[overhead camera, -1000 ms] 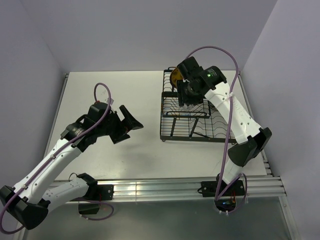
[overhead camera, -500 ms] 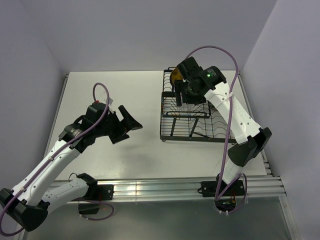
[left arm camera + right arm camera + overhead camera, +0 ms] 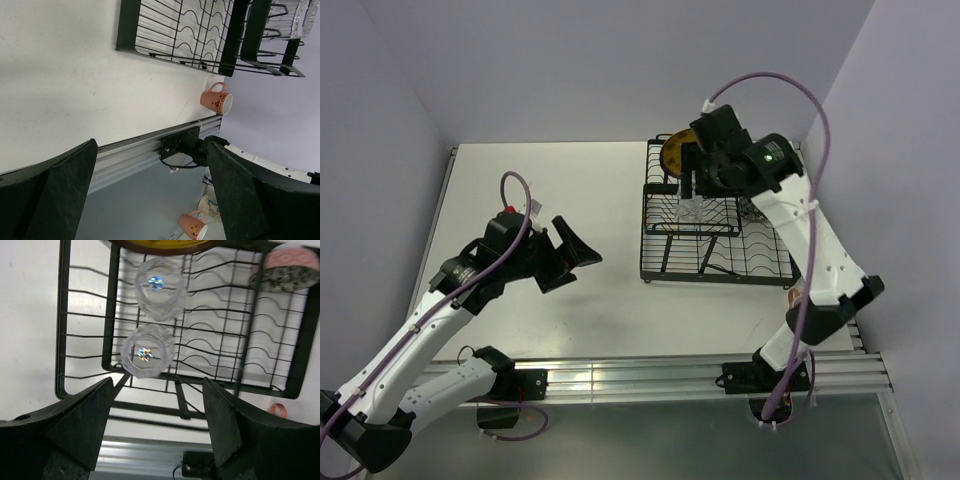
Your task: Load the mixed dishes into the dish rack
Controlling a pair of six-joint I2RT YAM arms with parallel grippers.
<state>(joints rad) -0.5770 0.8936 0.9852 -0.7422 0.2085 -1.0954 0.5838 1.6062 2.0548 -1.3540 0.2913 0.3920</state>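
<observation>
right gripper (image 3: 157, 387): jaws spread wide, nothing between them, nothing touched; hung above the upper tier of the dish rack (image 3: 61, 315), fingers pointing down at it.
nearer tumbler (image 3: 147, 351): clear glass, on the upper-tier wires just beyond the fingertips, in line with the gap between them, apart from both fingers.
further tumbler (image 3: 160, 287): clear glass, same tier, just beside the nearer one, further out from the gripper.
plate (image 3: 160, 246): yellow-orange rim only in view, in the rack past the further tumbler, at the end farthest from the fingertips.
bowl (image 3: 285, 270): pink and dark-patterned, in the rack ahead of the right-hand finger and off to that side; tier cannot be told.
left gripper (image 3: 152, 147): jaws fully apart, empty; held over bare table (image 3: 60, 75), well apart from the rack, rack ahead of the fingertips.
pink mug (image 3: 216, 99): upright on the table, ahead of this gripper's right-hand finger, near the rack's corner.
</observation>
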